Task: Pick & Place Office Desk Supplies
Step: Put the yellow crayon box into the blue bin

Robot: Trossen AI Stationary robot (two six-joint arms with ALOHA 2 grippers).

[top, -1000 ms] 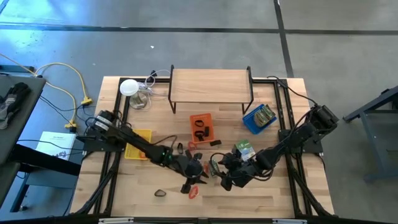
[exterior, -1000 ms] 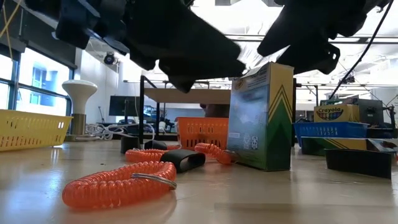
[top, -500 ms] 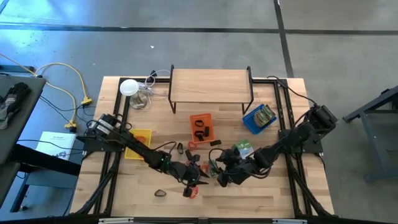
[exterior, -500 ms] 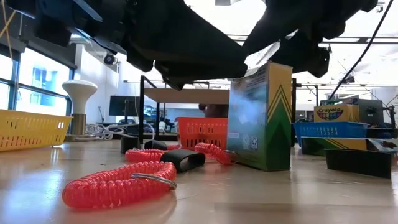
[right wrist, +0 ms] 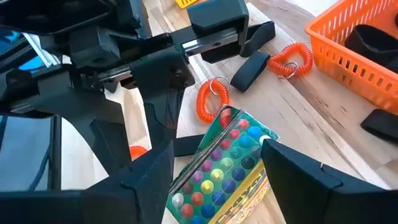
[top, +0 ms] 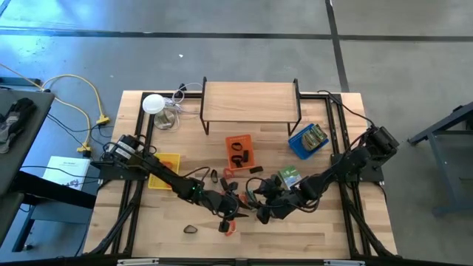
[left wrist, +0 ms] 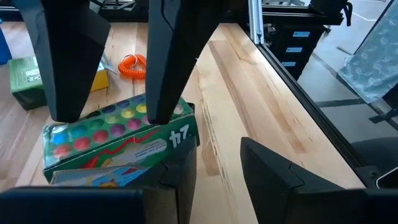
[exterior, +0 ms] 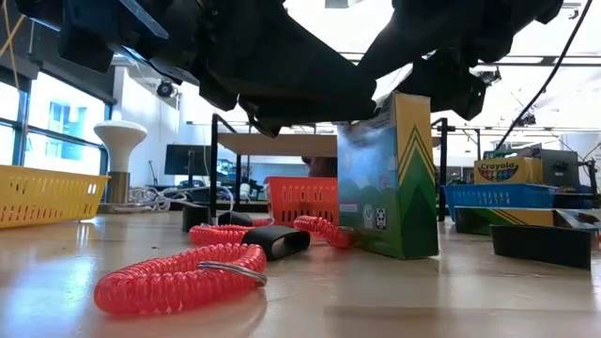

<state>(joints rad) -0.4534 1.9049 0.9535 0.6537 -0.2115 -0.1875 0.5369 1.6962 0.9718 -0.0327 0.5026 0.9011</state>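
A green crayon box (exterior: 387,174) stands upright near the table's middle, with my right gripper (right wrist: 217,149) part open at its top. It shows its dotted top end (left wrist: 115,127) in the left wrist view. My left gripper (left wrist: 217,155) hovers open just left of the box with nothing between its fingers. I cannot tell whether one finger touches the box. Red-orange coils (exterior: 178,277) (right wrist: 211,99) and black clip pieces (exterior: 277,241) (right wrist: 249,71) lie loose on the wood around them. In the high view both grippers meet at the front centre (top: 247,208). My right gripper holds nothing, its two part-open fingers over the dotted top end (right wrist: 249,140). The fingers (left wrist: 171,74) slant down from above and from the table's right. The box stays upright, its bottom end (exterior: 394,252) at the table top.
An orange tray (top: 239,150) with black pieces sits behind the grippers. A blue tray (top: 308,140) holds crayon boxes at the right and a yellow tray (top: 164,171) sits at the left. Another green box (top: 290,176) lies nearby. A wooden shelf (top: 250,101) and a white lamp (top: 153,104) stand at the back.
The crayon box has shifted slightly left at its top in the low view. It has stayed at about the same spot. My left gripper has turned slightly in place.
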